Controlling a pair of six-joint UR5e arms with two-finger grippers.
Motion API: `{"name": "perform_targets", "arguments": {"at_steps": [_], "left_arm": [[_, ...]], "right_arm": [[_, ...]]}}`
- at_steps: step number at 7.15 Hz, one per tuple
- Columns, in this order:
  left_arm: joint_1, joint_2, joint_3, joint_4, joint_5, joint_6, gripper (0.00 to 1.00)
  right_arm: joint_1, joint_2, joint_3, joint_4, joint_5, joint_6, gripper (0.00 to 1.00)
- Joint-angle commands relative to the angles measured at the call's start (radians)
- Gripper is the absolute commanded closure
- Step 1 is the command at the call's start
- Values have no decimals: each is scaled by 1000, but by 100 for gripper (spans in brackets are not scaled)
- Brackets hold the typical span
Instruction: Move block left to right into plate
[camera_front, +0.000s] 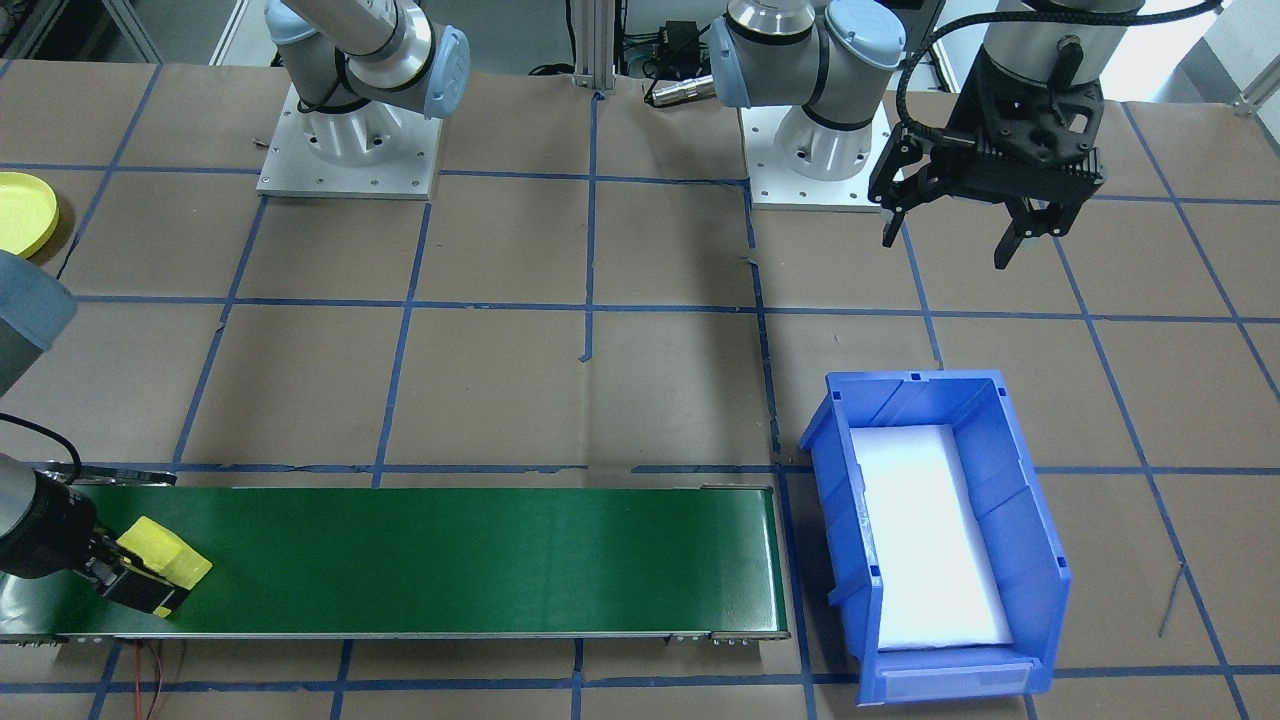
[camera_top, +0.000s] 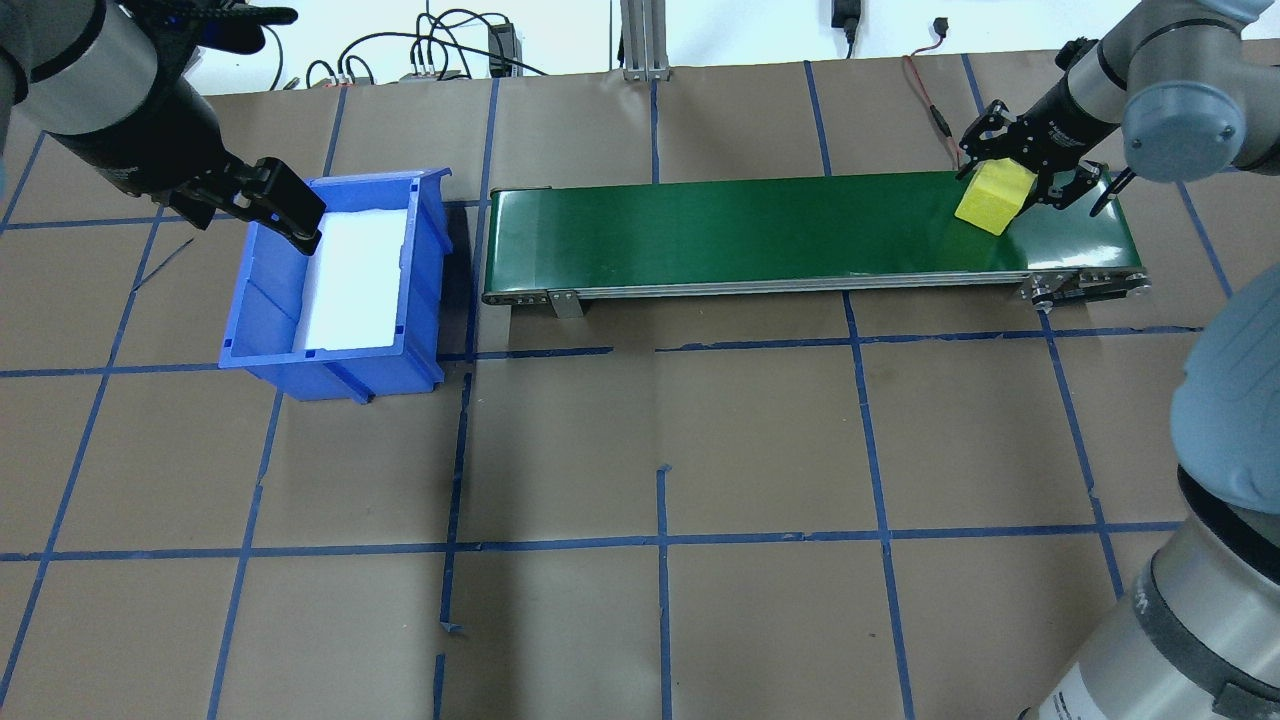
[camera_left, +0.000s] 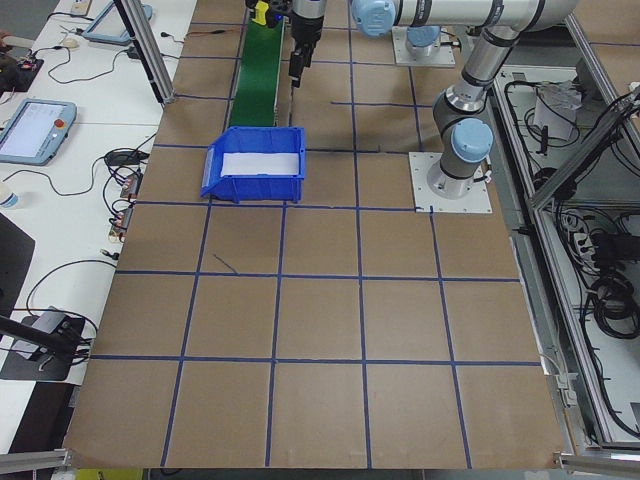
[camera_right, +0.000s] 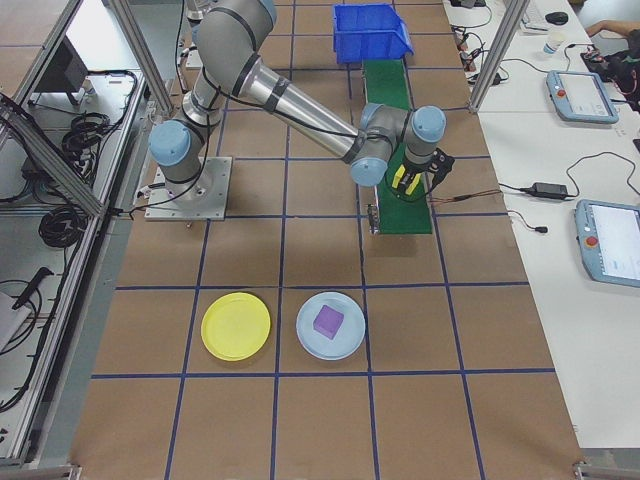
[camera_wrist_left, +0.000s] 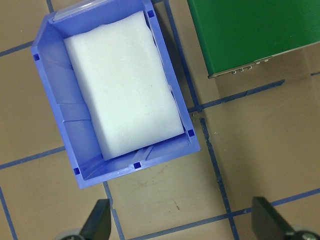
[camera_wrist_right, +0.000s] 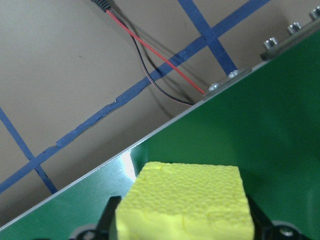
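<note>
A yellow foam block (camera_top: 993, 196) sits at the right end of the green conveyor belt (camera_top: 760, 225), and my right gripper (camera_top: 1012, 182) is shut on it. In the right wrist view the block (camera_wrist_right: 187, 200) fills the space between the two fingers, with the belt underneath. In the front-facing view it looks slightly tilted (camera_front: 160, 562). The round yellow plate (camera_right: 236, 326) lies on the table well away from the belt, and also shows at the edge of the front-facing view (camera_front: 20, 212). My left gripper (camera_front: 947, 250) hangs open and holds nothing, beside the blue bin (camera_front: 1040, 560).
The blue bin (camera_top: 420, 280) holds a white foam pad and stands at the belt's left end. A light blue plate (camera_right: 345, 350) with a purple block (camera_right: 328, 320) lies next to the yellow plate. A red and black wire (camera_wrist_right: 150, 60) runs beside the belt.
</note>
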Motion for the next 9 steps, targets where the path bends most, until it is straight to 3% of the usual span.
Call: {"name": "perform_targets", "arguments": {"at_steps": [1, 2, 3, 4, 5, 6, 7, 9], "left_arm": [[-2, 11, -15, -16, 0, -5, 0], [-2, 11, -15, -19, 3, -5, 0], [0, 11, -18, -22, 3, -2, 0], [0, 11, -18, -21, 2, -2, 0], [0, 11, -19, -21, 0, -2, 0], [0, 11, -18, -21, 0, 0, 0], [0, 11, -18, -19, 0, 0, 0], [0, 11, -13, -18, 0, 0, 0]], "right_arm": [[0, -23, 2, 11, -50, -51, 67], [-2, -66, 2, 58, -100, -106, 67], [-20, -107, 8, 93, -113, -195, 67], [-129, -135, 8, 204, -110, -321, 67], [-229, -164, 11, 254, -107, -469, 67], [-292, -179, 20, 250, -122, -633, 67], [-405, -187, 58, 285, -150, -667, 67], [-649, -204, 152, 273, -156, -931, 68]]}}
